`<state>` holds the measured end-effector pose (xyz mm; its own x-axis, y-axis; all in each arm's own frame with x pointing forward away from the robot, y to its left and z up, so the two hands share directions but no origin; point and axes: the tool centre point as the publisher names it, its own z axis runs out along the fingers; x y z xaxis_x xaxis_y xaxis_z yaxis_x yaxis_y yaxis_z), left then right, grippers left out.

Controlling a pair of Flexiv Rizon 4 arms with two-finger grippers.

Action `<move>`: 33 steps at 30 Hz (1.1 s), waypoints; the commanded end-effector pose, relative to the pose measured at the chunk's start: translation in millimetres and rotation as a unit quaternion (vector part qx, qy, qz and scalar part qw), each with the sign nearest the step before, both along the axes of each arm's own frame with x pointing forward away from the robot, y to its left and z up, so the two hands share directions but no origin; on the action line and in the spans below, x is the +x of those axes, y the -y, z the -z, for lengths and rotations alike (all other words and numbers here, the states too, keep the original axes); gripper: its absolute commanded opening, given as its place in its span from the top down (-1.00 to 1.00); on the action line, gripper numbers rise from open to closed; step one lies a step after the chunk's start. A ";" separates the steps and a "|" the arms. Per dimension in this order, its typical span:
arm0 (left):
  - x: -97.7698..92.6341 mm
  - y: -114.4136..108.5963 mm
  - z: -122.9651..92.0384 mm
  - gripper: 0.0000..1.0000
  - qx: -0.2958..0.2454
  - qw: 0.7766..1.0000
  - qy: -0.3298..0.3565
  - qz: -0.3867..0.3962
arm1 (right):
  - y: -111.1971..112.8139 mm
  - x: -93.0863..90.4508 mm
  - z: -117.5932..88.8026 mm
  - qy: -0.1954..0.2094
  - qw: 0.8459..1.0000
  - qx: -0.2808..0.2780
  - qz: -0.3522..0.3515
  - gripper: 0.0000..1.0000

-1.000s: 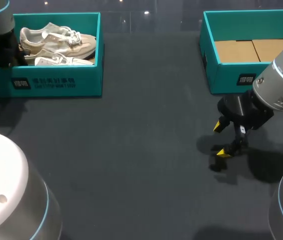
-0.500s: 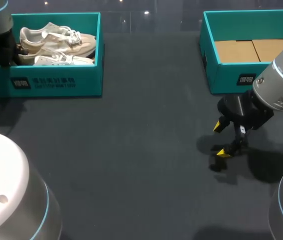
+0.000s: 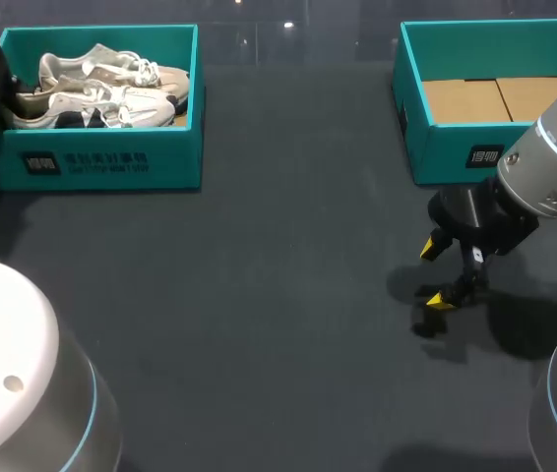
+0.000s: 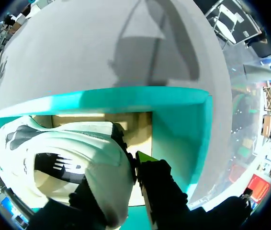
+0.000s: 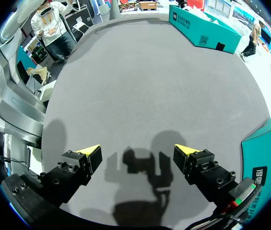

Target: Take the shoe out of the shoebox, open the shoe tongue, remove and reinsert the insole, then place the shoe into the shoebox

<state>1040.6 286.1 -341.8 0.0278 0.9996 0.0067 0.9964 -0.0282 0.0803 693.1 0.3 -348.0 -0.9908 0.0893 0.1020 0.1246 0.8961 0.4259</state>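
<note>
Teal shoebox (image 3: 175,165), black printed label (image 3: 87,162)

A dark grey desk (image 3: 278,295) is carrying two teal boxes set well apart along its far side, the left shoebox (image 3: 101,165) sitting at the far left and the right shoebox (image 3: 446,147) sitting at the far right.

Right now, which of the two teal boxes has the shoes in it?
The left box, at my left arm's side: two pale shoes lie in it. The right box shows only brown cardboard inside.
</note>
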 end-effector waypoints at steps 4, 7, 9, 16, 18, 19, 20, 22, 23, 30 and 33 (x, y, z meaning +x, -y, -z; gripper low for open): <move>-2.2 -2.2 -46.7 1.00 -0.002 1.000 0.027 -0.004 | 0.0 -1.7 0.4 0.002 1.000 -0.001 0.001 -1.00; -0.6 -1.7 -65.4 1.00 0.000 0.999 0.035 -0.007 | 0.0 -1.7 0.4 0.002 1.000 -0.001 0.001 -1.00; -1.5 -0.9 -76.7 1.00 0.000 0.999 0.040 -0.007 | 0.0 -1.7 0.4 0.002 1.000 -0.001 0.001 -1.00; 0.6 -0.2 -118.3 1.00 0.005 0.999 0.053 -0.011 | 0.0 -1.7 0.4 0.002 1.000 -0.001 0.001 -1.00; -0.1 -0.9 -130.8 1.00 0.008 0.998 0.058 -0.016 | 0.0 -1.7 0.4 0.002 1.000 -0.001 0.001 -1.00; -0.9 -1.2 -136.9 1.00 0.008 0.998 0.059 -0.016 | 0.0 -1.7 0.4 0.002 1.000 -0.001 0.001 -1.00; -2.0 -1.3 -142.3 1.00 0.008 0.998 0.059 -0.016 | 0.0 -1.7 0.4 0.002 1.000 -0.001 0.001 -1.00; -4.9 -0.9 -152.7 1.00 0.010 0.998 0.061 -0.017 | 0.0 -1.7 0.4 0.002 1.000 -0.001 0.001 -1.00; -5.8 -0.7 -157.1 1.00 0.009 0.998 0.058 -0.016 | 0.0 -1.7 0.4 0.002 1.000 -0.001 0.001 -1.00; -23.1 6.9 -188.5 1.00 -0.007 1.000 0.025 -0.009 | 0.0 -1.7 0.4 0.002 1.000 -0.001 0.001 -1.00; -44.9 14.1 -201.8 1.00 0.001 0.999 0.035 -0.013 | 0.0 -1.7 0.4 0.002 1.000 -0.001 0.001 -1.00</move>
